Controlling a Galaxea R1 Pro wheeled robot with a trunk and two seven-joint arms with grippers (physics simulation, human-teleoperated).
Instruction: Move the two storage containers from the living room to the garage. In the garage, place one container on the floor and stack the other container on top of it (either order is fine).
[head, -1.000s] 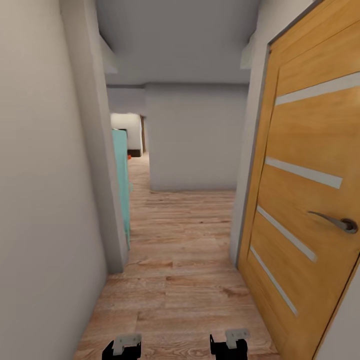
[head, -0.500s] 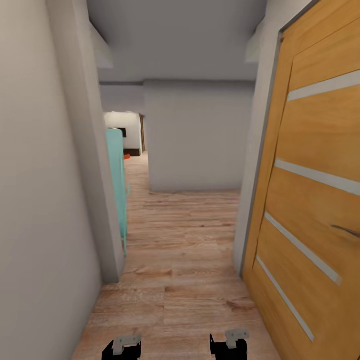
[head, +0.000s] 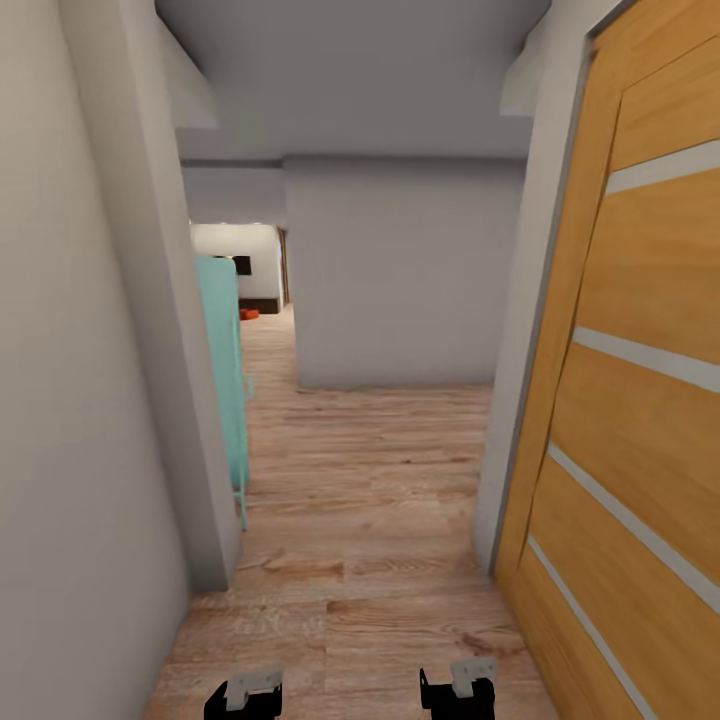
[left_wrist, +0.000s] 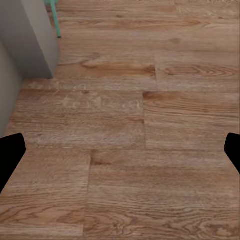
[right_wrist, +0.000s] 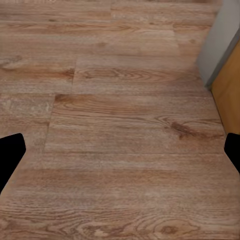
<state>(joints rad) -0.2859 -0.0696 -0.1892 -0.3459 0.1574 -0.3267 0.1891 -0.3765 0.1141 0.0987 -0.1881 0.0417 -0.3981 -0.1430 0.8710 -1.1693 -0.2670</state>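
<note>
Both end effectors, left (left_wrist: 120, 150) and right (right_wrist: 120, 150), released (empty) over hallway planks (head: 380, 500); orange speck (head: 249, 314), perhaps a container.

Narrow plank corridor (head: 360, 520) runs between grey wall (head: 80, 400), teal furniture (head: 222, 370) and orange door (head: 640, 400).

Corridor being lit evenly and softly; far room (head: 235, 262) being shown brighter. Ceiling (head: 350, 90) being left dim. Wood floor (left_wrist: 125, 125) being rendered slightly blurred, glare-free.

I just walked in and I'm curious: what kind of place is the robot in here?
Probably a hallway in a home: narrow plain walls, light wood plank flooring, an orange-wood door at the right, and a lit room far ahead.
</note>
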